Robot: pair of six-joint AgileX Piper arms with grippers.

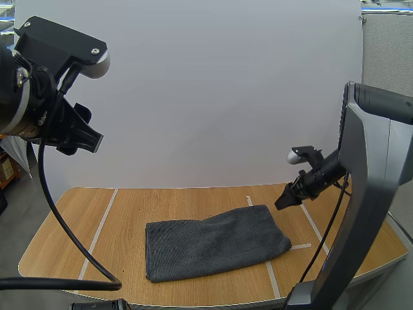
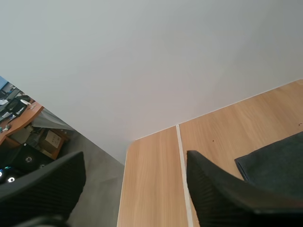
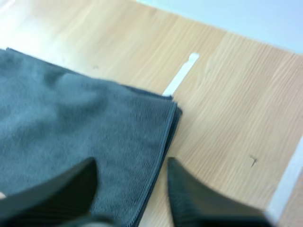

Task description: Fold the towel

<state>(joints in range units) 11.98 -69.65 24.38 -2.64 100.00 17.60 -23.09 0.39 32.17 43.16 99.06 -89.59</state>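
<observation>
Right gripper [image 1: 282, 201] hovers just above the towel's far right corner, fingers [image 3: 194, 198] spread, nothing between them. Towel [image 1: 216, 242] lies flat mid-table, dark grey, long side running left to right and slightly skewed. Its right end sits nearest the right gripper, its left end well apart from it. In the right wrist view the corner below the jaws shows stacked edges, so the cloth looks doubled at least once already.

Judged step: take that right end and carry it over to the left for another fold. It could also be that the fold is finished; can't tell which.

To do the grasp well: drop straight onto the corner with one finger on the cloth and one just off its edge on the wood. Pinch all layers together, not only the top one. Lift low, carry across, and line the edges up with the left end before letting go. Risk: the thin edge slips out, or only the top layer comes up and the fold opens.

Left gripper [image 2: 135, 158] is raised high at the left, well apart from the towel, fingers spread and empty. A towel corner shows just past one of its fingers. Table [image 1: 129, 213] is light wood, with white tape lines [image 1: 103, 223] on either side of the towel.
</observation>
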